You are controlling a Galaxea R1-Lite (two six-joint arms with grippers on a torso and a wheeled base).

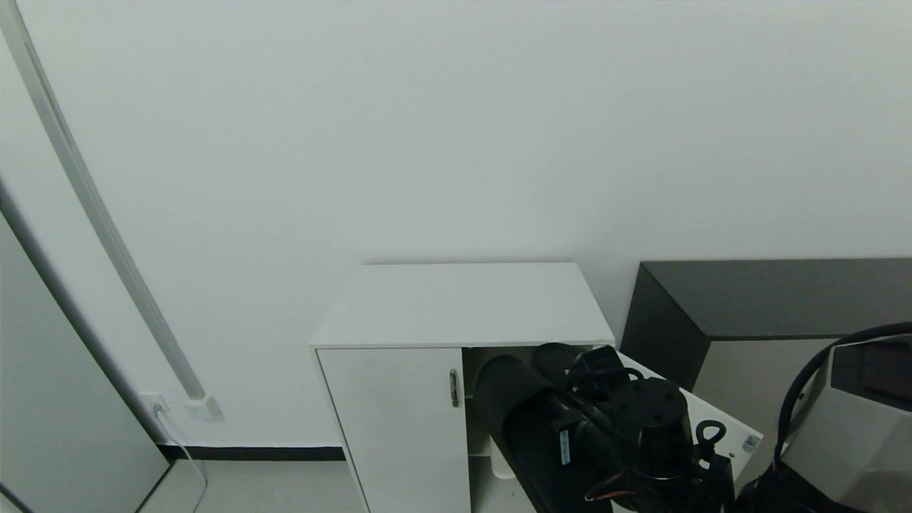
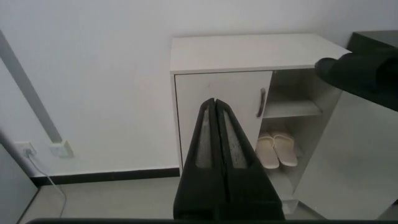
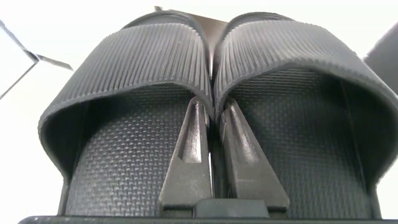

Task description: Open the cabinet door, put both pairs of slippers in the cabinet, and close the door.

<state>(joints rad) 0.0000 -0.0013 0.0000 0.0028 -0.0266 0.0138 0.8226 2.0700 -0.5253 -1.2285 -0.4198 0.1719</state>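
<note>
1. Counted: two pairs of slippers, four in all, one dark pair (image 3: 134,143) and one light pair (image 2: 278,149); two cabinet doors; two end effectors.
2. Right end effector (image 3: 212,102): fingers drawn almost together, pinching the two adjoining inner edges of the dark pair, so both slippers hang side by side from one grip.
3. Long axis of the dark pair in line with the fingers, strap ends leading away from the wrist, heels closest to it.
4. Held at the front of the cabinet (image 1: 456,303), in its open right half, near the top of the opening judging by the head view; no sign of resting on a shelf.
5. Light pair inside the cabinet on the lower level, side by side, lengthwise front to back, below the upper shelf (image 2: 292,109).
6. Right door (image 1: 712,417) swung wide out from the cabinet; left door (image 1: 392,420) shut, with its handle (image 1: 453,388) at the inner edge.
7. Left end effector (image 2: 215,102): fully closed, gripping nothing, well back from the cabinet front and aimed at the shut left door.
8. Deciding relation, as a judgement: shelf space straight ahead of the dark pair's toes, so probably a push forward along that axis, then a lowering and a release. Right arm far nearer the opening than the left.
9. Cannot tell whether enough room lies beside the light pair; the upper shelf looks the likelier spot.
10. Remaining after that, by the task: right door to be swung shut against the cabinet.
</note>
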